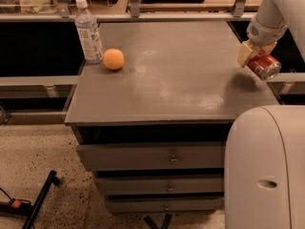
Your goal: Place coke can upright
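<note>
The coke can (263,66) is red with a silver end that faces the camera. It lies tilted on its side in my gripper (256,60) at the right edge of the grey tabletop (171,80). The gripper is shut on the can and holds it a little above the surface, with a shadow on the table beneath it. One tan finger (245,54) shows on the can's left side. The white arm (276,13) comes down from the upper right.
A clear water bottle (89,31) stands at the table's back left, with a round orange fruit (113,59) beside it. Drawers (157,159) sit below the top. My white body (267,171) fills the lower right. A metal rail (143,16) runs behind the table.
</note>
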`<state>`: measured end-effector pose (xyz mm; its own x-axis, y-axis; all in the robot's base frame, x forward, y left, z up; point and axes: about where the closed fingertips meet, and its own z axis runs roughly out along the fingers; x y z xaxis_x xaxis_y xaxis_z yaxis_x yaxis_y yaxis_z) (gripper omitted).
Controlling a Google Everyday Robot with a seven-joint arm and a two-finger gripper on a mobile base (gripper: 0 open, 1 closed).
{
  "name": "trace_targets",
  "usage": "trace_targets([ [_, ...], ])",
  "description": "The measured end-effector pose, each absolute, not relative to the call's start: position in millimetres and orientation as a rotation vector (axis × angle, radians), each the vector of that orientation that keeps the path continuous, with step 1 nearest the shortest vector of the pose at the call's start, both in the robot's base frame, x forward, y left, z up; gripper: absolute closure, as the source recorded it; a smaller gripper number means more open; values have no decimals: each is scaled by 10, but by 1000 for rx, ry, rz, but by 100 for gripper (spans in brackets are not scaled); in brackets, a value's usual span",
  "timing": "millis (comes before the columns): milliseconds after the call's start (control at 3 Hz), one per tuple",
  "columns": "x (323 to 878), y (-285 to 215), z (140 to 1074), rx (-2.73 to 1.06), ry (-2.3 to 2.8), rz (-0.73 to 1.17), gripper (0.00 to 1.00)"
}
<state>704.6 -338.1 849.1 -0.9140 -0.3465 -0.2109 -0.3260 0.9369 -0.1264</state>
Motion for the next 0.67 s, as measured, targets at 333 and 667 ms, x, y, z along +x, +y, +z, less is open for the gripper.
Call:
trace_targets([
  [333, 7053, -3304, 8711, -603, 2795, -107, 100],
  [667, 7069, -3127, 8962, -773, 2634, -16, 100],
])
